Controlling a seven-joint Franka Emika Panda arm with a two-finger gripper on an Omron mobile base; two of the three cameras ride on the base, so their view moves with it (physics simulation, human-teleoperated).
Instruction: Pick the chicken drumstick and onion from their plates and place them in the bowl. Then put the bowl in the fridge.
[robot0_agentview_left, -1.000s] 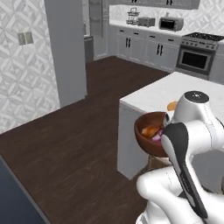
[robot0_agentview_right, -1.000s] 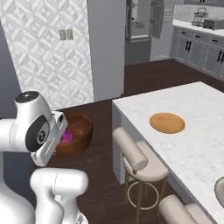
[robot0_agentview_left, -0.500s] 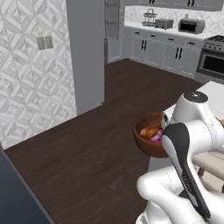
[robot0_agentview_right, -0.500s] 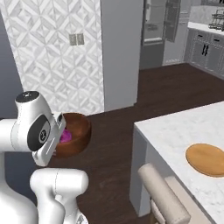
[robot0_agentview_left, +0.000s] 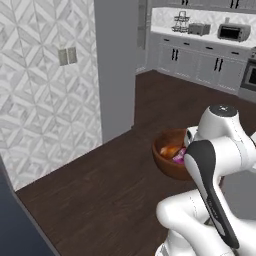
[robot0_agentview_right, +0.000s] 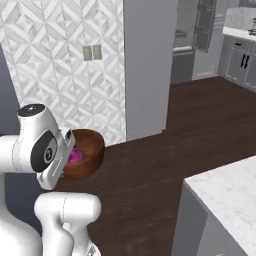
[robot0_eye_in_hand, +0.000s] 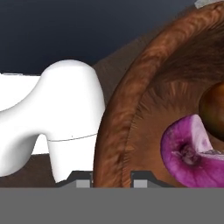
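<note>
Swinging away from the white marble island (robot0_agentview_right: 225, 192), the base carries the glossy reddish-brown wooden bowl (robot0_agentview_left: 167, 160), pincer (robot0_eye_in_hand: 111, 178) pinching its rim, purple onion (robot0_eye_in_hand: 188, 151) and brown drumstick (robot0_eye_in_hand: 214, 107) inside, probably fridge-bound.

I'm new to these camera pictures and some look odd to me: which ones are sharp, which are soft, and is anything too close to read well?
Left base view: evenly lit, slightly soft, the bowl readable.
Right base view: same flat light, glossy sheen on the bowl.
Hand view: far too close; the bowl's rim curves through it, the onion clear, the chicken drumstick cut off at the edge.
</note>
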